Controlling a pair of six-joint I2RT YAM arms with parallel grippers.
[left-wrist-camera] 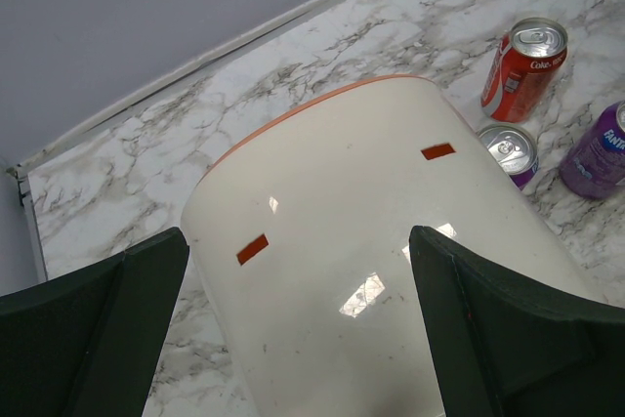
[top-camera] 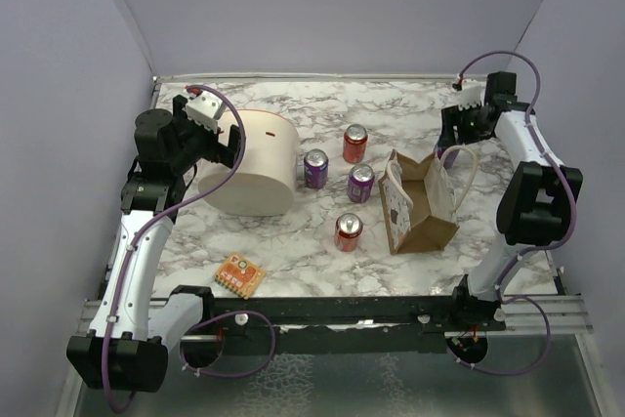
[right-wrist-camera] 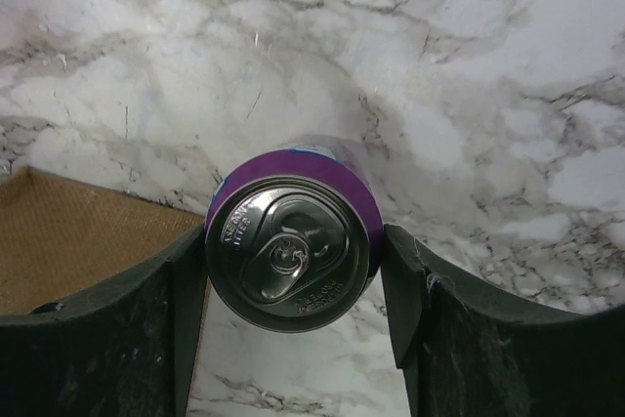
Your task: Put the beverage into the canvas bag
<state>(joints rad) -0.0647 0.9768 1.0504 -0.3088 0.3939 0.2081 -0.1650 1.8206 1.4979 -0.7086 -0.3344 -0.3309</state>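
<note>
My right gripper [top-camera: 457, 134] is at the back right, just beyond the tan-brown canvas bag [top-camera: 422, 207], which stands open with whitish loop handles. In the right wrist view the gripper [right-wrist-camera: 293, 295] is shut on a purple can [right-wrist-camera: 288, 251], held upright above the marble, with a corner of the bag [right-wrist-camera: 78, 231] at the left. The held can is partly hidden in the top view. My left gripper [top-camera: 230, 146] is open, its fingers over the cream tub [top-camera: 254, 168]; in the left wrist view the gripper [left-wrist-camera: 303, 339] holds nothing.
Two red cans [top-camera: 354, 144] [top-camera: 349, 231] and two purple cans [top-camera: 315, 169] [top-camera: 361, 183] stand between the tub and the bag. An orange packet [top-camera: 240, 275] lies near the front left. The tub [left-wrist-camera: 371, 241] fills the middle of the left wrist view.
</note>
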